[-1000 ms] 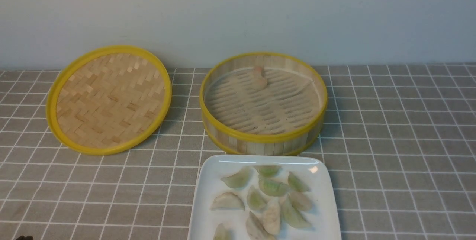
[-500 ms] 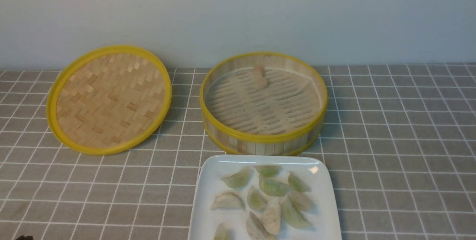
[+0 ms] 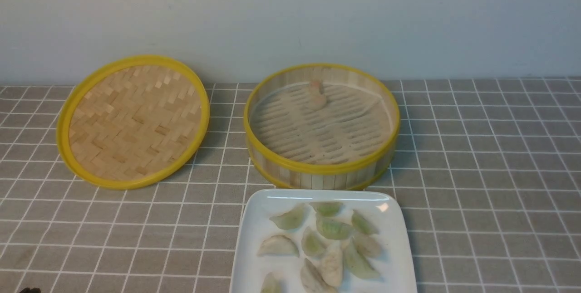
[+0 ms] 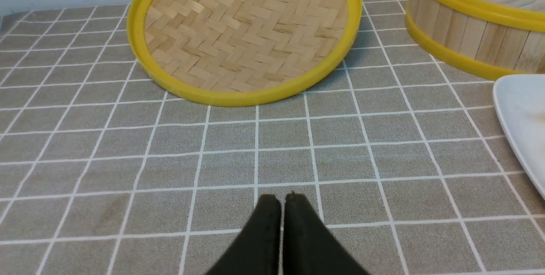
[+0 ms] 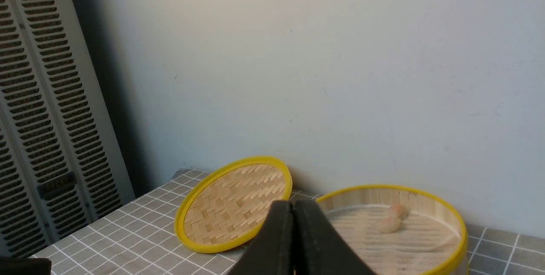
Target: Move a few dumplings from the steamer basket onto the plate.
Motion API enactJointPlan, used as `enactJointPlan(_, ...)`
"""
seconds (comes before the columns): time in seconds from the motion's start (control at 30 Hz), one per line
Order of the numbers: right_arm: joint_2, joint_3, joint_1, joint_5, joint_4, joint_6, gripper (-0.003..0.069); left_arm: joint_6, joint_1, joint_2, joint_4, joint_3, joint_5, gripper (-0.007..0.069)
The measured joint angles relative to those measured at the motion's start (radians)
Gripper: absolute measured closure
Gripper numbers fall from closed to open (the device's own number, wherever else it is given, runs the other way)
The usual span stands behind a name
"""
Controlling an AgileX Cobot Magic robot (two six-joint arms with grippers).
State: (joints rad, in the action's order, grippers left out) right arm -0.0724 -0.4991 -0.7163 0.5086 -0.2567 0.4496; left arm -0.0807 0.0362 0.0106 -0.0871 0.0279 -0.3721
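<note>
Left tool (image 4: 282, 197), right tool (image 5: 294, 203) — jaws together.

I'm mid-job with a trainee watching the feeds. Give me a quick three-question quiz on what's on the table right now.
1. Multiple choice: in the front view, where does the woven lid lie relative to the steamer basket? A) to its left B) to its right C) on top of it
2. True or false: the left gripper is shut on a dumpling.
3. Fill in: nearly all the dumplings lie on the ___.
Key: 1) A. 2) False; it is shut and holds nothing. 3) The plate.
</note>
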Motion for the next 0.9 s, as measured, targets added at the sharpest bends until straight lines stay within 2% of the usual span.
enactJointPlan(0.13, -0.001, 0.021, 0.000, -0.031, 0.028, -0.074, 0.0669, 0.000, 0.000, 0.000, 0.000, 0.000, 0.000, 0.0629)
enactJointPlan(0.37, -0.001, 0.051, 0.000, -0.121, 0.213, -0.341, 0.0669, 0.000, 0.000, 0.000, 0.000, 0.000, 0.000, 0.0629)
enactJointPlan(0.63, 0.002, 0.055, 0.016, -0.124, 0.257, -0.378, 0.0669, 0.000, 0.000, 0.000, 0.000, 0.000, 0.000, 0.0629)
enactJointPlan(0.9, 0.010, 0.173, 0.367, -0.119, 0.230, -0.385, 0.0669, 0.000, 0.000, 0.000, 0.000, 0.000, 0.000, 0.0629)
